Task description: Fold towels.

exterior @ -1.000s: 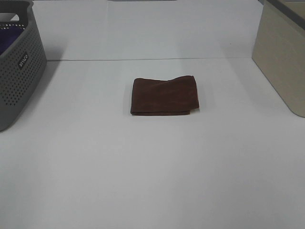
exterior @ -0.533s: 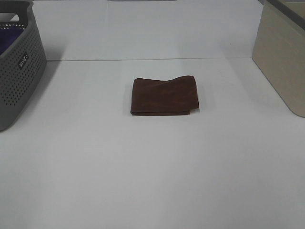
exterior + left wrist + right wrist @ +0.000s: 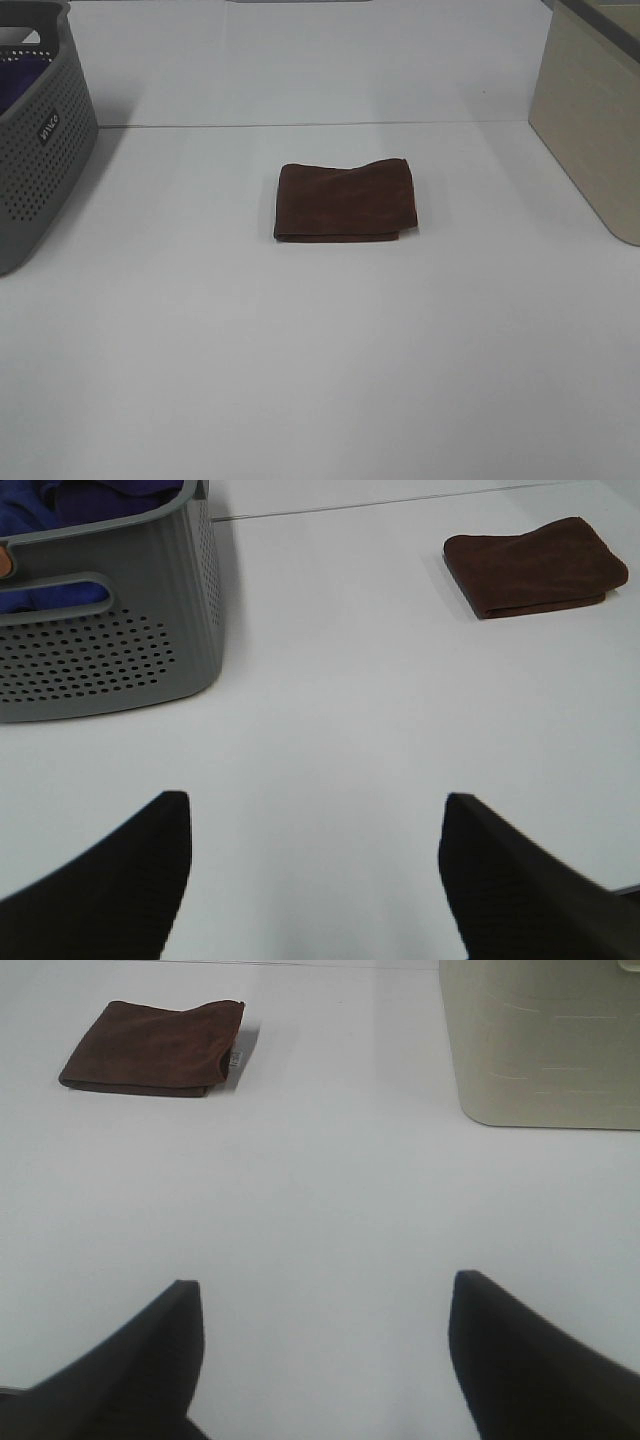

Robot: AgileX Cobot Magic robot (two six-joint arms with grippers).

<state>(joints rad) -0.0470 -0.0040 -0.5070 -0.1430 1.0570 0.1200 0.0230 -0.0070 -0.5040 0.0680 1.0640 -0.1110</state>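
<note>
A brown towel lies folded into a small rectangle on the white table, near the middle. It also shows in the left wrist view and in the right wrist view. Neither arm shows in the exterior high view. My left gripper is open and empty over bare table, well short of the towel. My right gripper is open and empty over bare table, also far from the towel.
A grey perforated basket stands at the left edge, with purple and blue cloth inside. A beige bin stands at the right edge, and shows in the right wrist view.
</note>
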